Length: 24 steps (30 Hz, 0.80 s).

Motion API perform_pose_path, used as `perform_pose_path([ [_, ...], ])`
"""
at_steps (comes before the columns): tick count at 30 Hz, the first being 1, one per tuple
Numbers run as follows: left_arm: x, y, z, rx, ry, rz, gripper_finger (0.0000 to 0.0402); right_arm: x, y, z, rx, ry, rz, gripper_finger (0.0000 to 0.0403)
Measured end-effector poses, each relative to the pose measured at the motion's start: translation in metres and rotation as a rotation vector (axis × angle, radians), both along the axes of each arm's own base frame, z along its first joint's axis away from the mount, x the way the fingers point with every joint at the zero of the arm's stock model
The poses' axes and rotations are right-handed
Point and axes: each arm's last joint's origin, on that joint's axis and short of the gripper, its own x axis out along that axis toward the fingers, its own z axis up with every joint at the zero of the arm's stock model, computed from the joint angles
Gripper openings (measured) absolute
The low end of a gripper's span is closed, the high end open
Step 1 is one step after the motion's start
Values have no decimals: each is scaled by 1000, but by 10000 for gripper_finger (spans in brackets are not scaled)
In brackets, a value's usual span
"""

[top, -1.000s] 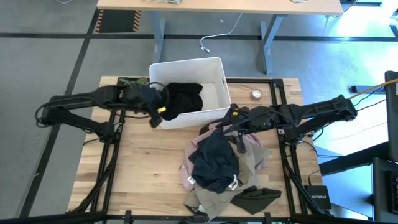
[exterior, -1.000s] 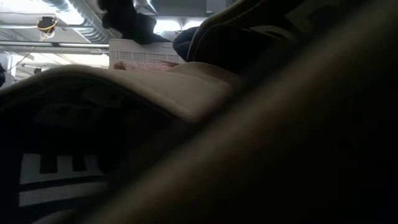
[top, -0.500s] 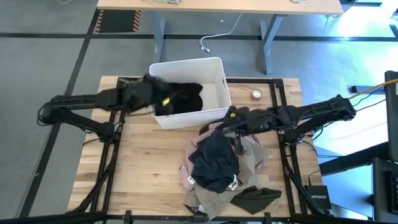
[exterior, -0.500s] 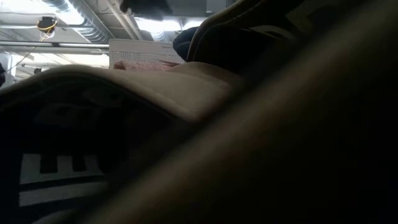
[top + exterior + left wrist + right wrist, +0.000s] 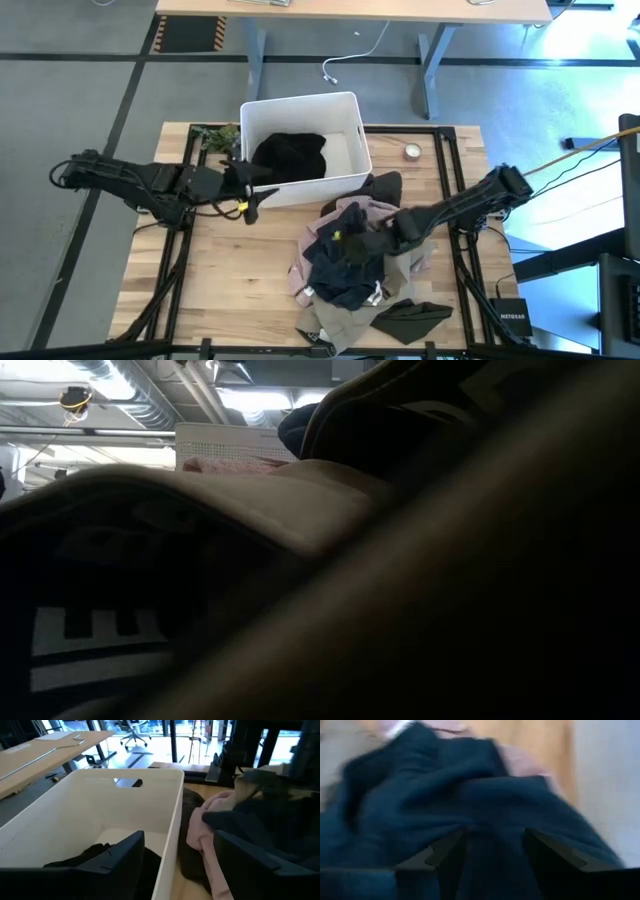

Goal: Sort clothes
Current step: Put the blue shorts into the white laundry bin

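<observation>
Our right gripper [image 5: 352, 238] coming down over navy garment [image 5: 345, 262] atop tabletop pile, fingers [image 5: 445, 857] spread; we pinch no fold yet. Left gripper [image 5: 250, 200] fingers spread, empty, beside bin [image 5: 350, 105] holding black garment [image 5: 290, 155]

Bare desk [image 5: 230, 270] lies open left of the clothes pile [image 5: 355, 265] — the white bin [image 5: 348, 108] blocks the far side.

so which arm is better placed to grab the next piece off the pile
Probably the right. Its gripper is open and coming down over the navy garment atop the pile, while the left gripper is open and empty beside the white bin, away from the pile.
</observation>
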Motion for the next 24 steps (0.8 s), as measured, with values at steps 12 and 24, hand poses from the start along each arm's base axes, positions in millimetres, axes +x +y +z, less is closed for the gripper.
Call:
perform_pose_path([
  [12, -1, -1, -4, -73, -5, 28, 233, 10, 19, -61, -215, 197, -14, 127],
  [24, -2, -1, -5, -82, 6, 34, 233, -14, 3, 19, -169, -130, -92, 9],
])
